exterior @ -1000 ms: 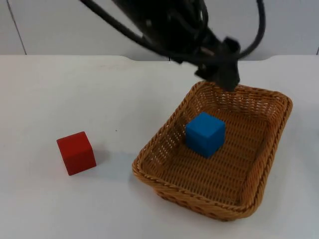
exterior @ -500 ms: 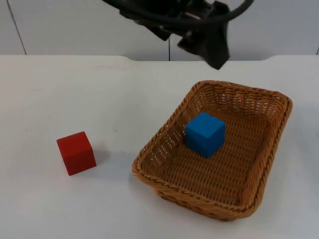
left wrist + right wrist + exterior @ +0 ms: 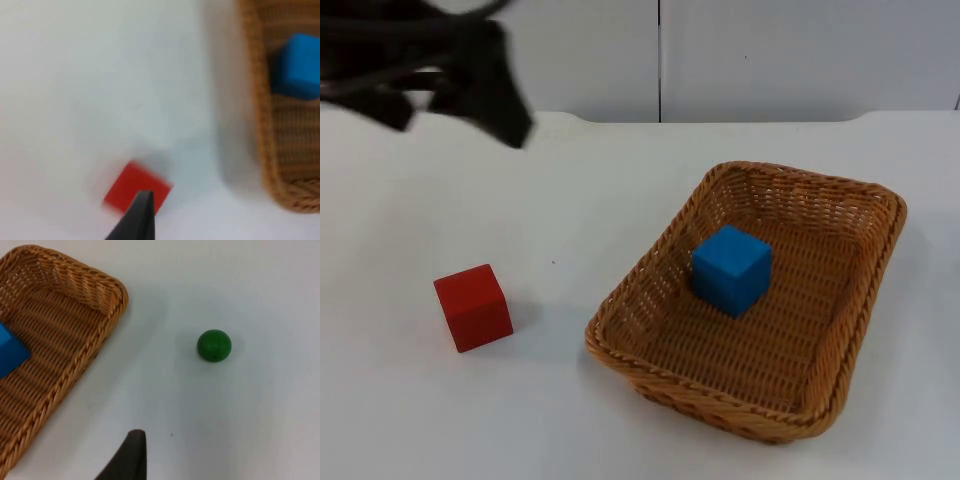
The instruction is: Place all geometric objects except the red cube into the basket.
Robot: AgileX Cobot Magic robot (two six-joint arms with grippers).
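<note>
Inside the wicker basket (image 3: 760, 300) lay the blue cube (image 3: 731, 269), already delivered. Left gripper (image 3: 480, 85) hung over the counter (image 3: 570, 200), jaws' state impossible to tell. Red cube (image 3: 473, 307) sat apart, rightly excluded. Green ball (image 3: 214, 345) lay outside the basket, probably next.

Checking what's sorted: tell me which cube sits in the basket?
The blue cube lies inside the basket; the red cube sits on the table.

Bare desk (image 3: 620, 190) lies open between the red cube (image 3: 473, 307) and the basket (image 3: 620, 352); inside the basket, the blue cube (image 3: 731, 269) takes the middle. Open desk surrounds the green ball (image 3: 214, 345).
</note>
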